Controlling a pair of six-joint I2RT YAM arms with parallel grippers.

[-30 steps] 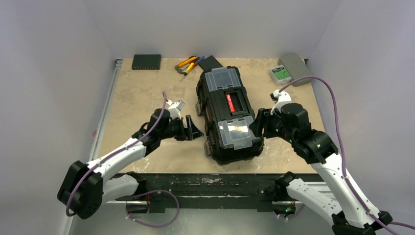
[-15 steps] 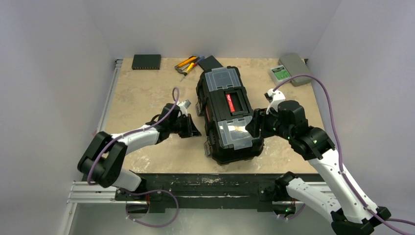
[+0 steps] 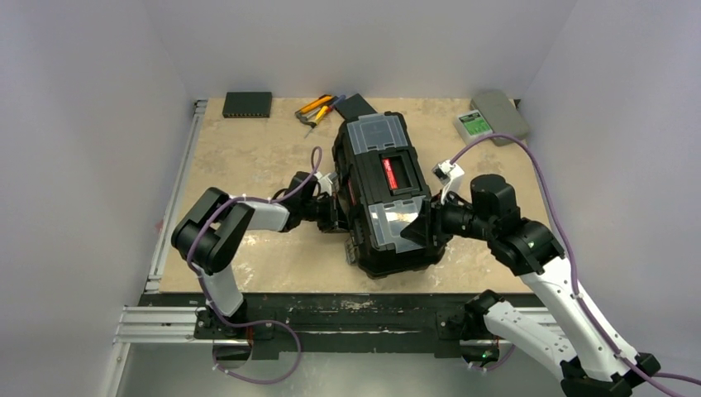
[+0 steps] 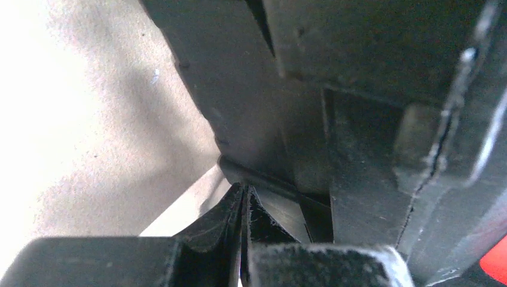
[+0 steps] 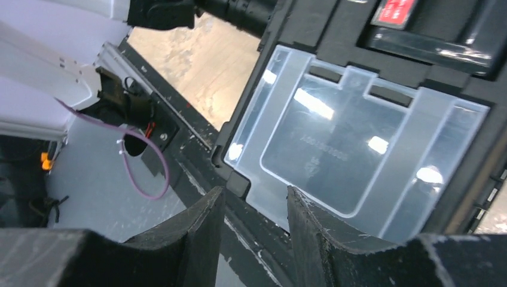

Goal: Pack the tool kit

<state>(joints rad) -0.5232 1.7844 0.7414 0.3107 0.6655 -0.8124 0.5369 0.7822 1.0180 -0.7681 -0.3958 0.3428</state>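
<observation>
My tan table (image 3: 248,157) carries the toolbox (image 3: 376,141) mid-surface. Far edge: flat black box (image 3: 247,103) left, hand tools (image 3: 317,110) centre, grey case (image 3: 489,117) right.

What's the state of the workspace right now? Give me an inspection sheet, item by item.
Surface: beige table, black rail at near edge.
Job's things: toolbox mid-table, lid down; hand tools lying outside, behind it.
Clutter: grey case far right; flat black box far left.
Grippers: left gripper shut, at the toolbox's left side; right gripper open, over the near clear lid.
Cables: purple cable looping off each arm.
Surroundings: plain white walls.
</observation>
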